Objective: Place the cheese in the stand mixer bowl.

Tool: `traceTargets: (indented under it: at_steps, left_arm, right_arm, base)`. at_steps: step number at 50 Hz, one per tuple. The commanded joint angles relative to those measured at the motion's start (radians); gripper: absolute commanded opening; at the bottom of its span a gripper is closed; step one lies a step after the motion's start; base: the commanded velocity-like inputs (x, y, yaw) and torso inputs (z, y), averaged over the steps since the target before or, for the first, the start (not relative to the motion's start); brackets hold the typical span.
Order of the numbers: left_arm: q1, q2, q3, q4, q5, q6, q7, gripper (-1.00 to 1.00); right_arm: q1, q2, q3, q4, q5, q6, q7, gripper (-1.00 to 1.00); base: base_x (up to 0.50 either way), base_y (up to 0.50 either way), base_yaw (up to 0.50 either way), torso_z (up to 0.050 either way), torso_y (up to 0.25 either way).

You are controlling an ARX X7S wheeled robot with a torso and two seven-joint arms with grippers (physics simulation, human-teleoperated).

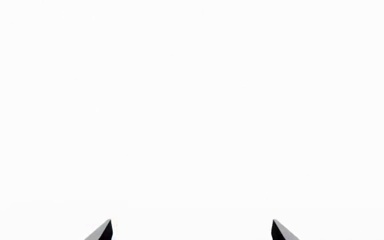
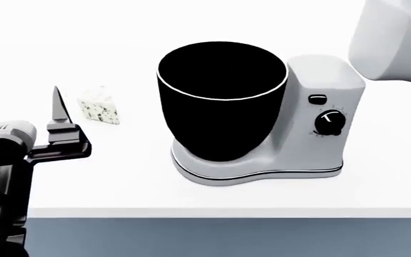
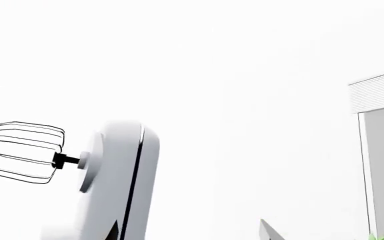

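The cheese [image 2: 98, 111], a small pale wedge with blue-grey speckles, lies on the white counter to the left of the stand mixer bowl [image 2: 220, 101]. The bowl is large, glossy black and empty as far as I see, and sits on the mixer's base. My left gripper is at the left, in front of the cheese and apart from it; one upright finger [image 2: 58, 107] shows. In the left wrist view the gripper [image 1: 192, 231] is open and empty, and neither cheese nor bowl shows there. My right gripper [image 3: 192, 231] is open and empty and out of the head view.
The light grey mixer body [image 2: 327, 101] with a black dial [image 2: 329, 122] stands right of the bowl. Its head [image 2: 395, 40] is tilted up, and shows with its wire whisk [image 3: 22, 152] in the right wrist view. The counter's front edge [image 2: 227, 214] is near.
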State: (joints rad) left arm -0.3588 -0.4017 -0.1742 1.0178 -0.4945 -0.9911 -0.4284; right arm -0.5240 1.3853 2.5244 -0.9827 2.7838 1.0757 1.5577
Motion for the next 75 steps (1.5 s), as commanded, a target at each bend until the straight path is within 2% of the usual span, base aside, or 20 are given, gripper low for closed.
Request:
traceTargets:
  at_steps: [1,9,14,17,21,23,27,34,44,50,65,75]
  left_arm:
    - [0.007,-0.013,0.010,-0.010,-0.014,0.018,-0.016,1.00]
    - [-0.013,-0.016,0.023,-0.022,-0.022,0.016,-0.031,1.00]
    - [-0.152,0.032,0.062,-0.079,-0.051,-0.053,-0.069,1.00]
    - [-0.309,0.099,0.150,-0.302,0.006,-0.029,-0.096,1.00]
    - [-0.425,0.166,0.249,-0.631,0.100,0.097,-0.088,1.00]
    - [-0.449,0.179,0.283,-0.711,0.138,0.150,-0.090,1.00]
    - [-0.487,0.236,0.268,-0.862,0.116,0.218,-0.061,1.00]
    - [-0.534,0.298,0.271,-1.099,0.179,0.382,-0.095,1.00]
    - [-0.503,0.336,0.280,-1.186,0.191,0.448,-0.144,1.00]
    - [-0.463,0.323,0.316,-1.138,0.209,0.412,-0.180,1.00]
    - [-0.464,0.292,0.383,-1.116,0.305,0.385,-0.287,1.00]
    - [-0.424,0.300,0.371,-1.048,0.312,0.327,-0.365,1.00]
  right_arm:
    - [-0.261,-0.012,0.451,-0.004,0.151,-0.015,0.012,1.00]
    - [-0.261,-0.001,0.458,-0.010,0.153,-0.006,0.012,1.00]
    - [-0.261,-0.011,0.463,-0.003,0.149,0.011,0.012,1.00]
    - [-0.261,-0.012,0.468,-0.004,0.156,0.008,0.012,1.00]
    - [-0.261,-0.015,0.467,-0.004,0.157,0.007,0.012,1.00]
    - [-0.261,-0.014,0.462,-0.008,0.155,0.001,0.012,1.00]
    - [-0.261,-0.016,0.468,-0.012,0.167,-0.008,0.012,1.00]
    - [-0.261,-0.009,0.475,-0.019,0.181,-0.040,0.011,1.00]
    - [-0.260,-0.002,0.474,-0.028,0.192,-0.061,0.011,1.00]
    - [-0.260,-0.009,0.476,-0.033,0.202,-0.070,0.010,1.00]
    - [-0.260,-0.008,0.469,-0.039,0.200,-0.073,0.010,1.00]
    - [-0.260,-0.006,0.459,-0.044,0.193,-0.076,0.009,1.00]
  base:
    - [0.29,0.00,0.00,0.000,0.000]
    - [0.44,0.00,0.00,0.000,0.000]
    - [0.00,0.00,0.00,0.000,0.000]
    - [0.00,0.00,0.00,0.000,0.000]
    - [0.00,0.00,0.00,0.000,0.000]
    - [0.00,0.00,0.00,0.000,0.000]
    - [0.00,0.00,0.00,0.000,0.000]
    - [0.00,0.00,0.00,0.000,0.000]
    - [0.00,0.00,0.00,0.000,0.000]
    - [0.00,0.00,0.00,0.000,0.000]
    - [0.00,0.00,0.00,0.000,0.000]
    - [0.00,0.00,0.00,0.000,0.000]
